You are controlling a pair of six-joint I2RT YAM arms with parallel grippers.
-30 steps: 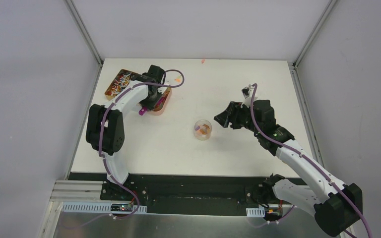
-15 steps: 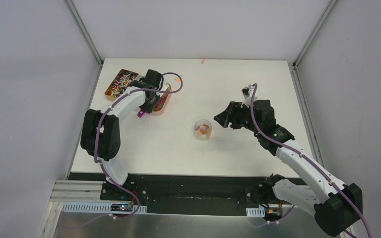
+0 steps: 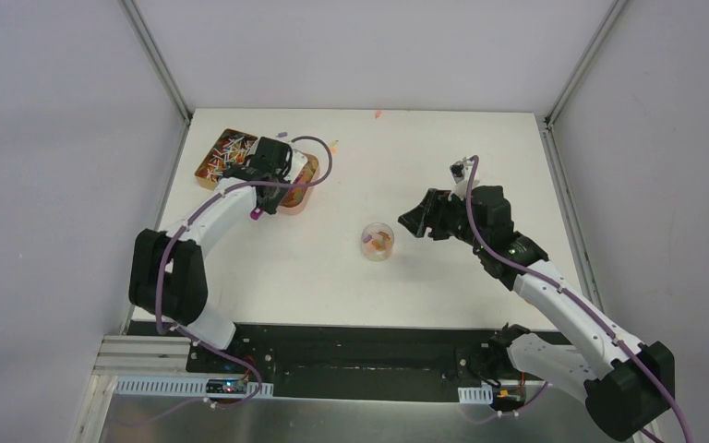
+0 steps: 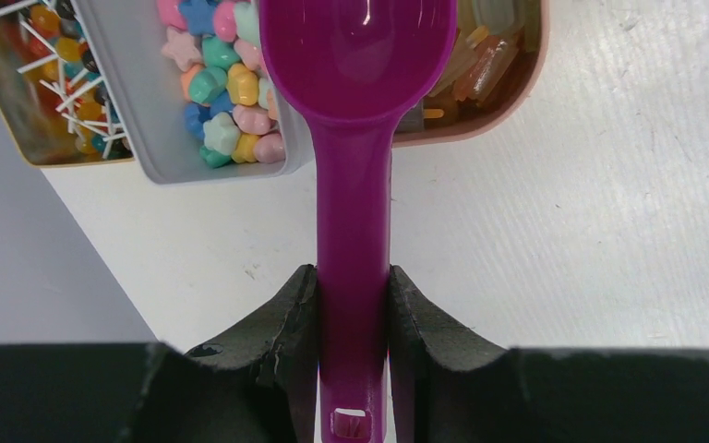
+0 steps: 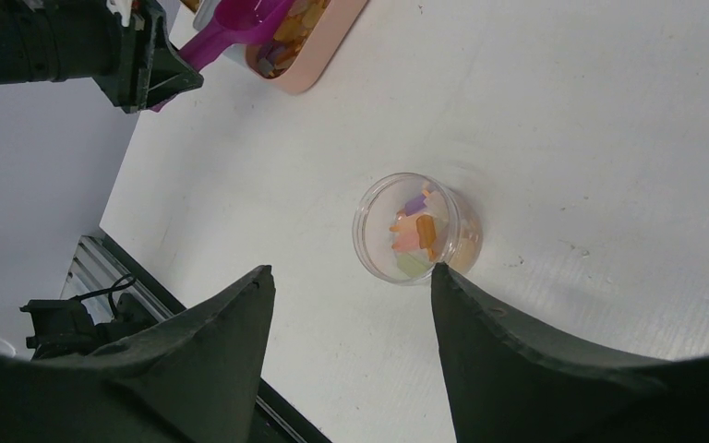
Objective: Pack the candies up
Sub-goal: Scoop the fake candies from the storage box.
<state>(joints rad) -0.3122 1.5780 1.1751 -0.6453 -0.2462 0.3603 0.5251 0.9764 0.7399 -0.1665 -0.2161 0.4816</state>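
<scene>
Honestly, my left end effector (image 4: 353,314), clamped on the empty scoop (image 4: 355,55), could catch a tray rim and flick candies (image 4: 226,88) onto the table (image 4: 609,231). Pastel ones fill the grey tray (image 4: 118,78), amber ones the pink tray (image 4: 503,106); the jar (image 5: 417,228) holds few, my right end effector (image 5: 351,272) open beside it.

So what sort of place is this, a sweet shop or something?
Probably a robotics lab test booth: a white table boxed in by plain grey panels, two white-and-black robot arms bolted along its near edge, plus three separate trays of colourful candies and a small clear round jar as props.
</scene>
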